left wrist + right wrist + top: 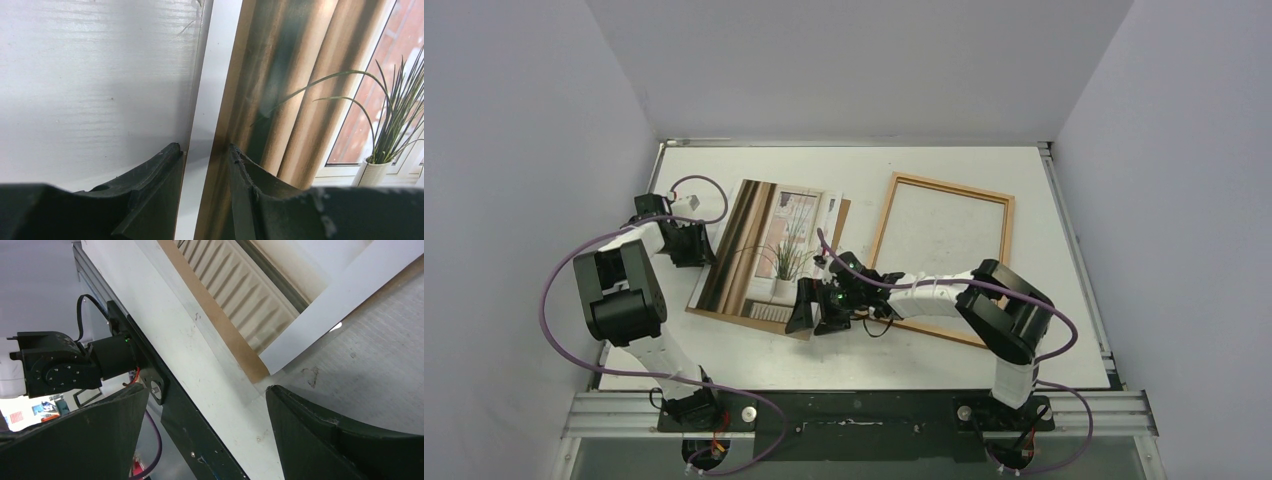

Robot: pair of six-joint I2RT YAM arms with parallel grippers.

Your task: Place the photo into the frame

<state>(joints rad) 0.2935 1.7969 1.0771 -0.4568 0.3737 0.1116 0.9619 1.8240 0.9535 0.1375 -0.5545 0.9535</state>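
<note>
- The photo (769,250) lies left of centre in the overhead view, face up on a brown backing sheet (842,212). The frame (952,187) sits empty to its right, just beside the sheet, on the table (874,160).
- As I judge it, the step in hand is getting the print off the sheet so it can be carried right to the frame.
- My left gripper (205,150) is half spread. One finger (155,180) is on the table side, the other is over the photo's brown band, and the white border runs between them. I see nothing pinched.
- My right gripper (207,390) is spread wide and empty, low over the table just off the photo's lower right corner.
- To do this well, I'd slip a finger under the paper alone, not the sheet. Then I'd close gently on the border and lift evenly to avoid a crease. The right could steady the corner.
- The left arm is folded at the elbow, with its wrist reaching up-picture to the photo's left edge.
- The right arm stretches leftward from the lower right, its forearm crossing above the frame's lower left corner.
</note>
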